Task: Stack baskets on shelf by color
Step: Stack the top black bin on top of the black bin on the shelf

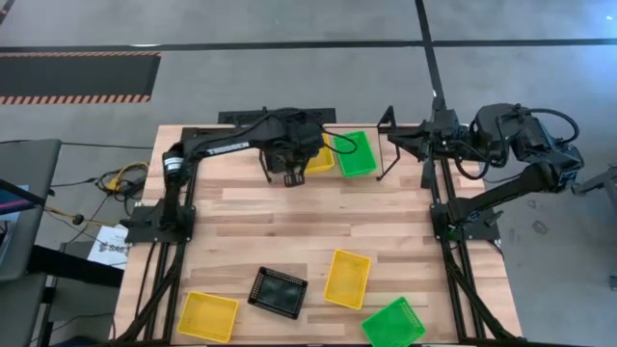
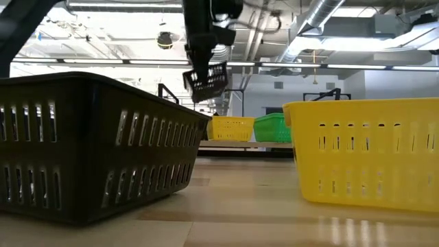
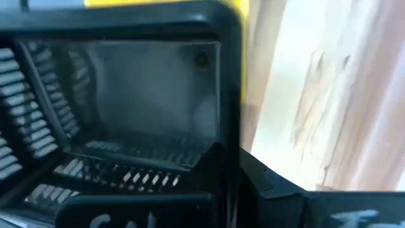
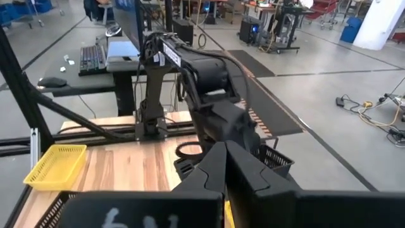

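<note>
At the near left corner of the tabletop (image 1: pixel 251 217) lies a yellow basket (image 1: pixel 207 316), with a black basket (image 1: pixel 278 292) just to its right, then a second yellow basket (image 1: pixel 347 279) standing at a slight angle, and a green basket (image 1: pixel 393 324) at the near edge, tilted. Toward the far edge, the left arm reaches across from its base on the left side, and its left claw (image 1: pixel 294 166) is closed on the rim of another black basket (image 2: pixel 208 80), holding it in the air above the wood, tipped, as the low view shows. Just behind and to the right of that claw, the shelf (image 1: pixel 386 145) runs along the far edge, carrying a yellow basket on the shelf (image 2: pixel 230 127) and, right beside it, a green basket on the shelf (image 1: pixel 355 153). Farther right, the right arm is folded back over the right edge of the tabletop, its right claw (image 4: pixel 221 166) pinched together with nothing in it, pointing across toward the left arm.
</note>
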Controlling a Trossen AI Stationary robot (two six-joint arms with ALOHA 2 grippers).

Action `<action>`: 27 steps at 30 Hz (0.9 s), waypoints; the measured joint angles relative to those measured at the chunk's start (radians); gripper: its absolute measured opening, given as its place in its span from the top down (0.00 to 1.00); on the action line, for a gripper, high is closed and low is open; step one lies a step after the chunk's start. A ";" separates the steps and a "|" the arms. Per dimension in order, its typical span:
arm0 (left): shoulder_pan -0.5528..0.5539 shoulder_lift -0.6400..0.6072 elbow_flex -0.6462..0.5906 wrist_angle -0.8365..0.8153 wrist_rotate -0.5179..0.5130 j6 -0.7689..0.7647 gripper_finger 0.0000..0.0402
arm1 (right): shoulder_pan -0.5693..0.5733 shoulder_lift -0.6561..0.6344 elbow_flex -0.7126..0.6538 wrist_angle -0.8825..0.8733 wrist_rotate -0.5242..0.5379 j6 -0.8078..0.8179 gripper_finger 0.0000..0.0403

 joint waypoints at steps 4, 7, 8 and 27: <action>0.019 0.037 0.000 -0.047 -0.003 -0.065 1.00 | 0.000 0.000 0.000 -0.021 0.000 0.001 0.94; 0.032 0.052 0.000 -0.063 0.004 -0.131 1.00 | 0.000 0.000 0.000 -0.031 0.000 0.001 0.94; 0.038 0.052 -0.001 -0.067 0.016 -0.159 1.00 | 0.000 0.000 0.000 -0.035 0.000 0.001 0.94; 0.045 0.076 -0.012 -0.131 0.074 -0.199 1.00 | 0.000 0.000 0.000 -0.044 0.000 -0.002 0.94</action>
